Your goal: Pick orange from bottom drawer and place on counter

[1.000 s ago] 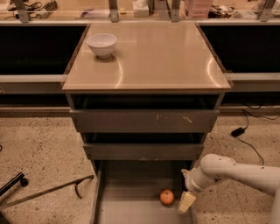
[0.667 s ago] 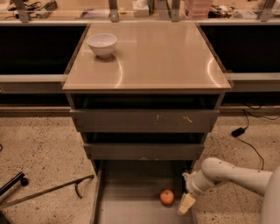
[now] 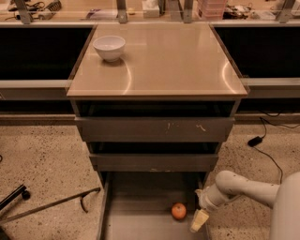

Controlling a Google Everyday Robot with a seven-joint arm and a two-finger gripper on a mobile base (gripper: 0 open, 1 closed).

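Observation:
The orange [image 3: 178, 211] lies on the grey floor of the pulled-out bottom drawer [image 3: 140, 197], near its right side. My gripper [image 3: 198, 219] hangs over the drawer's right edge, just right of the orange and apart from it, at the end of the white arm [image 3: 243, 187] that comes in from the lower right. Only one pale fingertip [image 3: 199, 221] shows clearly. The beige counter [image 3: 164, 61] tops the drawer cabinet above.
A white bowl [image 3: 109, 48] stands on the counter's back left corner. Two shorter grey drawers [image 3: 154, 129] jut out above the bottom one. A cluttered ledge with metal posts [image 3: 154, 9] runs behind. A black cable [image 3: 267, 145] and a dark rod [image 3: 51, 204] lie on the speckled floor.
The arm has moved down; the gripper stays beside the orange, which has not moved.

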